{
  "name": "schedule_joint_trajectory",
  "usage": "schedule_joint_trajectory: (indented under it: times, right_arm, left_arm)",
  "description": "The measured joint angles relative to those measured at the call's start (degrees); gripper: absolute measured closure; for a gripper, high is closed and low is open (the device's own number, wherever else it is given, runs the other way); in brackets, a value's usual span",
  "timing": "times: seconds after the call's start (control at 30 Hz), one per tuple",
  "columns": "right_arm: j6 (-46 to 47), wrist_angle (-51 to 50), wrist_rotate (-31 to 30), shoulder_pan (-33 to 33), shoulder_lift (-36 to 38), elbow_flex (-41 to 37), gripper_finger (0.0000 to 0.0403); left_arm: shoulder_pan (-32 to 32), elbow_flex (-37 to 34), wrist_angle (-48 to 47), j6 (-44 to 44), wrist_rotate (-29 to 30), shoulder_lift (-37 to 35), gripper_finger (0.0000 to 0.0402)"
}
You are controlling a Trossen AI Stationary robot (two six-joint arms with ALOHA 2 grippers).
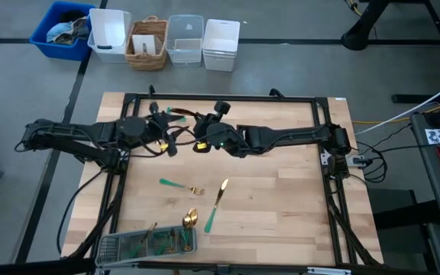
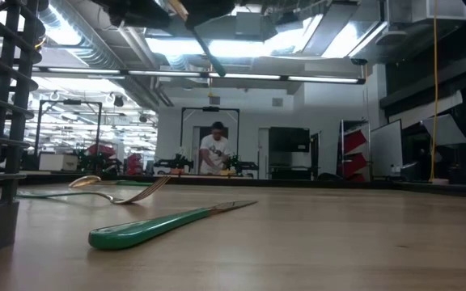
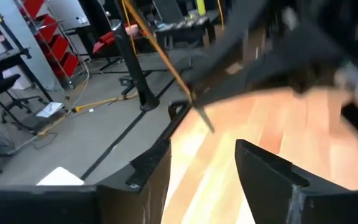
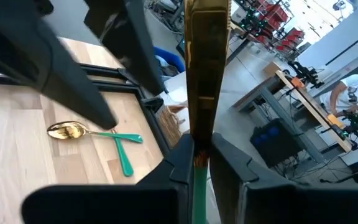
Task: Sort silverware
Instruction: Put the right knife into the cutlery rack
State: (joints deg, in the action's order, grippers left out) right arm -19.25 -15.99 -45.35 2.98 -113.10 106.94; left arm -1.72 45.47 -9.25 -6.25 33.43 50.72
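right claw (image 4: 197, 163) clenched on gold knife (image 4: 205, 74), mid-air near far desk edge. left claw (image 3: 201, 171) released, empty, close beside. loose fork (image 1: 180, 186), second knife (image 1: 215, 205) mid-desk; spoons (image 1: 190, 218) by mesh tray (image 1: 113, 246) at near edge. risk: thin blade twists in narrow pinch, drops during handover. pale wood desk (image 1: 281, 206); open workshop, person at bench behind.

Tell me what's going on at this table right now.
Two robot arms are sorting gold-and-teal cutlery. The right gripper is shut on a knife, held up above the far side of the table. The left gripper sits open right beside it. A fork, another knife and a spoon lie loose on the wood, and the mesh tray already holds several pieces.
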Motion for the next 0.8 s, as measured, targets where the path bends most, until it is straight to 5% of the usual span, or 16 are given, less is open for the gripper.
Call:
schedule_joint_trajectory:
  times: [0.63,0.8]
  right_arm:
    - [0.1,0.0,3.0,0.0,0.0,0.0,0.0362]
    - [0.1,0.0,3.0,0.0,0.0,0.0,0.0362]
  left_arm:
    - [0.3,0.0,12.1,2.8,0.0,0.0,0.0231]
    - [1.5,0.0,11.8,2.8,0.0,0.1,0.0267]
